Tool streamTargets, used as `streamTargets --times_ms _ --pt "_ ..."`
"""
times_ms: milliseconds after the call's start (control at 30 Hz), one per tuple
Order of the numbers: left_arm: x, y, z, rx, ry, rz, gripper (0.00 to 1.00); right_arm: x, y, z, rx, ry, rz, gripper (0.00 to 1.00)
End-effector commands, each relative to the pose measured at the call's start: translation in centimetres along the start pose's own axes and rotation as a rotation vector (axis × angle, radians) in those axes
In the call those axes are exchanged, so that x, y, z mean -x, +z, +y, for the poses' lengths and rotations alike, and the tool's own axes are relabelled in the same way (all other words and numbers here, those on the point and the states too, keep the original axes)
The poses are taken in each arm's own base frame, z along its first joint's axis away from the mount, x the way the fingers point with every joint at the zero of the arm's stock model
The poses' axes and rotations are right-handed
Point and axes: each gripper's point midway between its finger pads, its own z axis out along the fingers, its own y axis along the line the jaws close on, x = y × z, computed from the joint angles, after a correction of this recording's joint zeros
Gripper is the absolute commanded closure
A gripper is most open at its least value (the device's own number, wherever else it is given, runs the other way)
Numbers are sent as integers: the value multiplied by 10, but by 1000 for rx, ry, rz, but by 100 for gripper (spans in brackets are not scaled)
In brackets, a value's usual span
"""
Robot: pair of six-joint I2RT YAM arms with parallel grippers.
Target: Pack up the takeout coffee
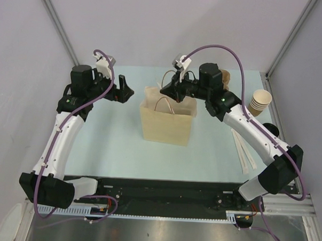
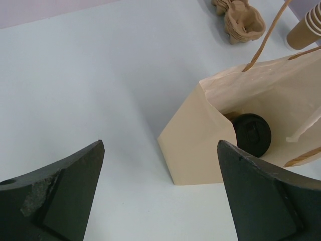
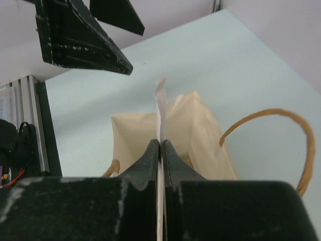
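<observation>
A tan paper bag (image 1: 166, 123) with twisted handles stands open mid-table. My right gripper (image 1: 167, 89) hovers over its mouth, shut on a long white wrapped straw (image 3: 160, 100) that points down toward the bag (image 3: 195, 130); the jaws (image 3: 161, 143) pinch it flat. Inside the bag (image 2: 195, 145) a round black lid (image 2: 252, 134) shows; whatever is under it is hidden. A stack of brown kraft cups (image 1: 259, 101), white inside, stands at the right, also in the left wrist view (image 2: 306, 30). My left gripper (image 1: 125, 89) is open and empty left of the bag (image 2: 161, 145).
More white wrapped straws (image 1: 245, 151) lie on the table right of the bag. Brown pulp cup carriers (image 2: 243, 20) sit at the back behind the bag. My left gripper's fingers (image 3: 75, 35) show beyond the bag in the right wrist view.
</observation>
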Motion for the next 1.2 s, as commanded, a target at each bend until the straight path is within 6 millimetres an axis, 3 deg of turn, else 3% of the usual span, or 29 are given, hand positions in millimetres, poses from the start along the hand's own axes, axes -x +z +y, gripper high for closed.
streamTargets --times_ms 0,100,300,500,633,700,733,833,900,933,967,1000,1033,1067,1167 --pt "4 -3 0 -8 2 -10 0 4 -14 15 32 -49 1 90" --pt "5 -3 0 -6 9 -6 0 3 -18 14 20 -56 9 78" --pt "0 -4 -1 -17 0 24 1 25 -30 13 -18 -107 -46 64" --pt "4 -10 -1 -8 0 32 0 74 -56 7 -124 -167 -152 51" --pt "5 -15 8 13 5 51 1 102 -86 -14 -258 -169 -188 24" --pt "12 -18 9 4 3 44 1 104 -103 -28 -328 -146 -188 16" --pt "12 -21 14 10 -7 49 1 104 -110 -35 -362 -132 -188 5" --pt "14 -25 14 -20 -5 62 0 94 -147 -65 -503 -40 -178 0" --pt "14 -31 27 9 -16 72 1 74 -170 -78 -572 38 -147 0" --pt "14 -34 29 -13 -30 72 0 66 -190 -95 -649 76 -139 0" --pt "13 -35 31 -18 -21 75 0 42 -201 -105 -691 141 -90 0" --pt "7 -35 34 -10 -29 93 0 37 -216 -105 -720 158 -88 0" --pt "2 -34 40 20 -29 107 0 23 -235 -118 -780 196 -70 0" --pt "-7 -32 43 25 -28 133 1 7 -243 -118 -798 232 -33 0" --pt "-52 -24 55 58 -66 242 0 -36 -263 -116 -849 284 46 0"
